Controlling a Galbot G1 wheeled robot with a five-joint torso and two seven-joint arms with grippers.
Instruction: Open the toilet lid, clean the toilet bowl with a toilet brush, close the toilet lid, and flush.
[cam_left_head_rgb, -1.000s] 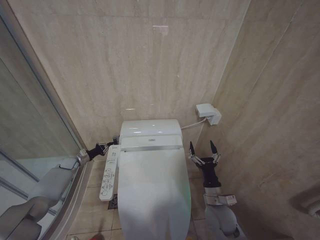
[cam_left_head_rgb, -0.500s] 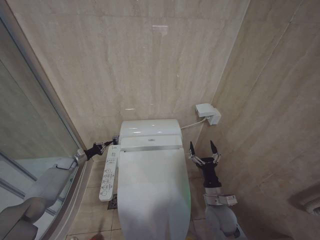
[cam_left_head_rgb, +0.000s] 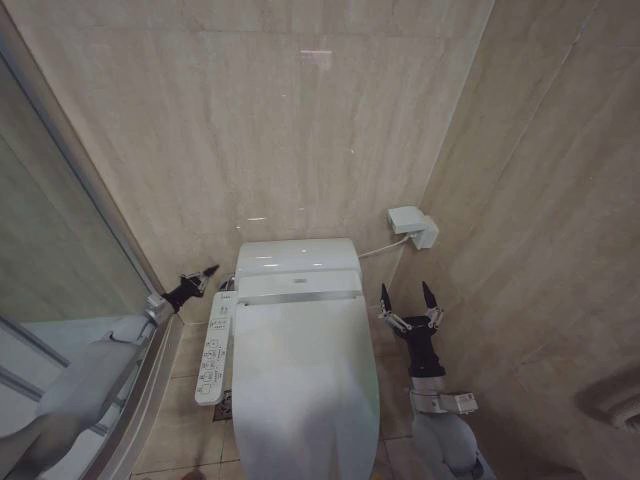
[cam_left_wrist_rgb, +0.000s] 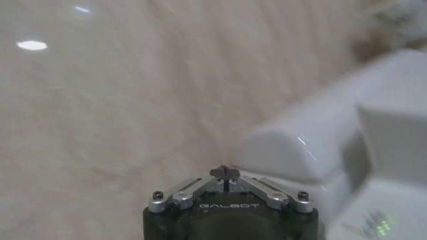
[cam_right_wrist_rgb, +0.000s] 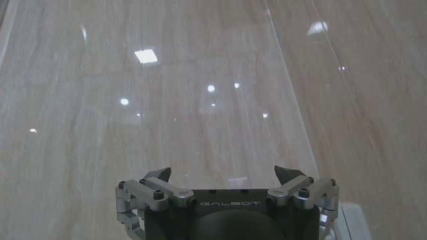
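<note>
Moved: your left claw (cam_left_head_rgb: 207, 272) has backed up and away from the button panel (cam_left_head_rgb: 213, 347), fingers pressed together.
Lid: toilet lid (cam_left_head_rgb: 305, 385) down, closed.
Right claw (cam_left_head_rgb: 407, 294): spread, idle beside the tank.
Meaning: flush press probably done.

The left hand (cam_left_head_rgb: 204, 275) now sits higher and farther back than a second ago, off the button panel (cam_left_head_rgb: 214, 346) it was just beside, its tips closed and aimed at the wall beside the tank (cam_left_head_rgb: 297, 258). The left arm lies lower at the picture's edge.
</note>
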